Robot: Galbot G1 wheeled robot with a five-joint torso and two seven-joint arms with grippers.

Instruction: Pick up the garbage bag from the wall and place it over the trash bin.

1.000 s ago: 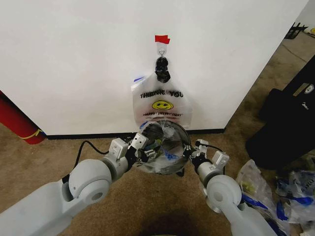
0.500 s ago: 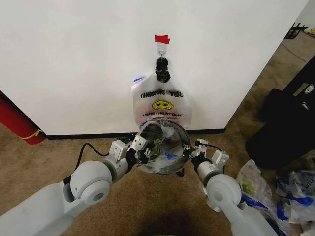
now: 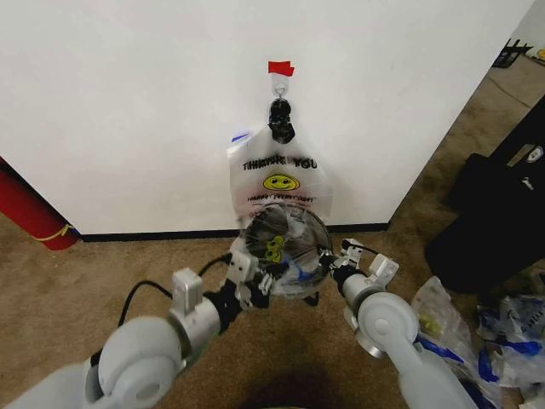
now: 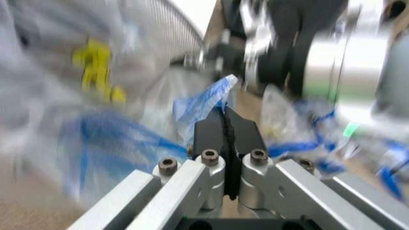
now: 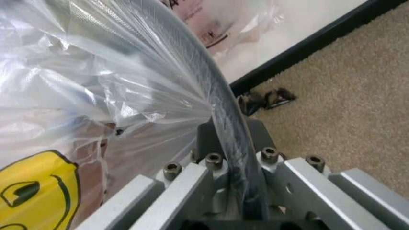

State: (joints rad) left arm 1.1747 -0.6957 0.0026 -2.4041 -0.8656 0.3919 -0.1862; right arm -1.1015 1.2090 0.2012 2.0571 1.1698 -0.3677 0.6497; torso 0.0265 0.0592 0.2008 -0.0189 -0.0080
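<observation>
Garbage bag (image 3: 285,249) half-draped on trash bin (image 3: 313,294): right gripper (image 3: 334,261) clamps bag and rim at 3 o'clock, left gripper (image 3: 258,290) pinches plastic at 8; seating remains.

We see the garbage bag (image 5: 96,86) as thin, glossy, crinkled translucent plastic, pulled over the dark wire-mesh rim of the trash bin (image 5: 221,110) that passes between the right gripper's (image 5: 231,143) matt black pads. Around those pads we note brushed silvery metal links with dark bolts, and beyond them rough tan carpet (image 5: 345,96). The left gripper (image 4: 225,132) has matt black pads pressed together beside blue-printed film.
</observation>
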